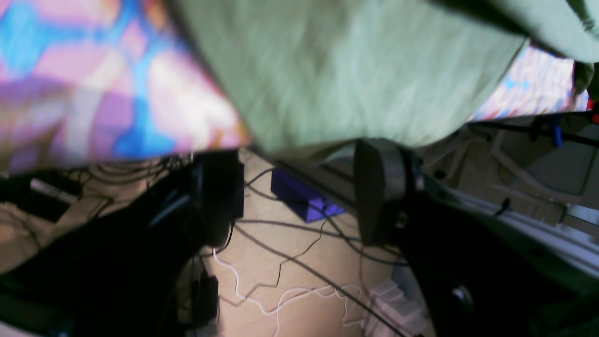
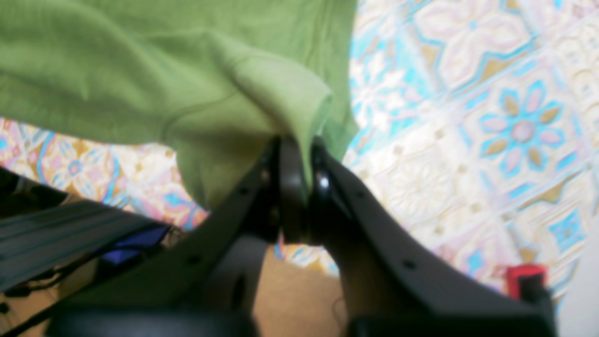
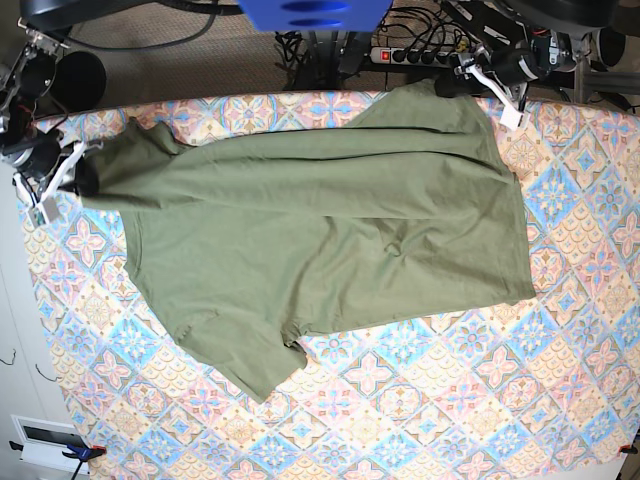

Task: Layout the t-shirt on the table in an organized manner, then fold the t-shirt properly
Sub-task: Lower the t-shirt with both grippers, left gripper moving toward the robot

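The olive-green t-shirt [image 3: 320,230] lies spread across the table [image 3: 450,400], with folds and one sleeve toward the front left. My right gripper [image 3: 85,165] is at the table's left edge, shut on a bunched fold of the t-shirt [image 2: 281,93], which is pinched between its fingers [image 2: 292,187]. My left gripper [image 3: 462,78] is at the far right edge of the table. Its fingers [image 1: 379,187] stand partly open, with the t-shirt's edge [image 1: 337,84] just past the tips and hanging over the table edge [image 1: 93,93].
A power strip [image 3: 415,52] and cables lie on the floor behind the table. A blue base part [image 3: 315,12] stands at the back middle. A purple box [image 1: 304,199] sits on the floor below. A red clamp [image 2: 524,276] grips the table's edge.
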Tool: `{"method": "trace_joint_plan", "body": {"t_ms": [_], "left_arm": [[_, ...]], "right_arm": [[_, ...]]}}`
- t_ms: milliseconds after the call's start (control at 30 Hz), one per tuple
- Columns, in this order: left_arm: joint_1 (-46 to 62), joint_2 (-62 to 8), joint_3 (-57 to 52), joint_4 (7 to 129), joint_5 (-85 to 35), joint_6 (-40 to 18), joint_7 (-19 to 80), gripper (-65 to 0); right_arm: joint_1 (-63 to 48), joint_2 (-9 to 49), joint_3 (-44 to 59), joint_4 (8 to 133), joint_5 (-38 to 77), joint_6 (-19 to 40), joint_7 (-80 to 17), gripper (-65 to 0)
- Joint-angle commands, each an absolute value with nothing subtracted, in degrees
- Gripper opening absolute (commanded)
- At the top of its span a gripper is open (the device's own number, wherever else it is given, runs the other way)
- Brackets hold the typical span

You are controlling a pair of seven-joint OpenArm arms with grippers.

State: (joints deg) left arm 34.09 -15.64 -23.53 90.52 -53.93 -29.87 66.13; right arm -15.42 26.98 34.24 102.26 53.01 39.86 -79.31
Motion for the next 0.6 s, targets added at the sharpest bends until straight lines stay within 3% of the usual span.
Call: {"method": "trace_joint_plan", "body": {"t_ms": [0, 100, 333, 367, 567], "left_arm": [[33.54, -15.43, -22.64, 91.3, -54.02, -30.37, 65.27, -28.1], [32.04, -14.46, -20.09, 91.3, -50.33, -30.73, 65.27, -30.5], [32.13, -13.76, -15.87, 91.38, -49.63, -32.92, 65.27, -62.7], [32.31, -13.85, -15.87, 91.38, -49.63, -32.92, 65.45, -65.0], [35.91, -17.19, -15.96, 95.52, -52.53, -33.19, 65.54, -65.0]], "right_arm": [[-14.64, 28.35, 34.86, 102.99, 54.2, 40.0, -78.11, -64.3], [-14.64, 28.35, 34.86, 102.99, 54.2, 40.0, -78.11, -64.3], [-14.64, 28.35, 34.86, 102.99, 54.2, 40.0, -78.2, -64.3], [-14.64, 28.35, 34.86, 102.99, 54.2, 40.0, -78.2, -64.3], [-14.64, 28.35, 34.86, 102.99, 54.2, 40.0, -78.2, -64.3]]}}
